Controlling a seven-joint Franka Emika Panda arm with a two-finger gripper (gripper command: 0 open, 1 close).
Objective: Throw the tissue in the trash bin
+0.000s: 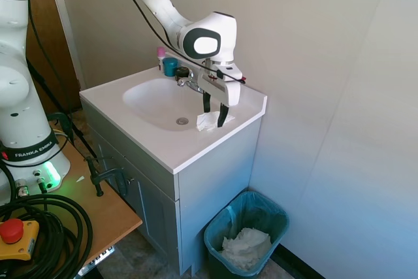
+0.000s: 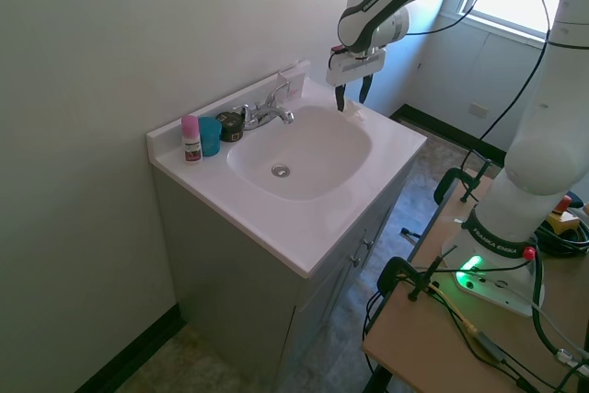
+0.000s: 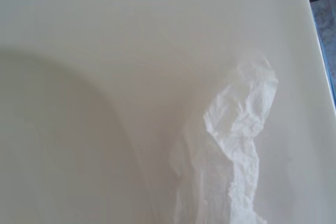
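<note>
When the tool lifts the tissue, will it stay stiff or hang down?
The tissue looks thin and crumpled, so it will probably droop. It seems very light, so it may slide on the smooth sink top if the open tool only nudges it.

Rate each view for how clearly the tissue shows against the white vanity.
First exterior view: tissue readable between the open gripper fingers. Second exterior view: window glare washes it out. Wrist view: soft focus, but its creases show.
</note>
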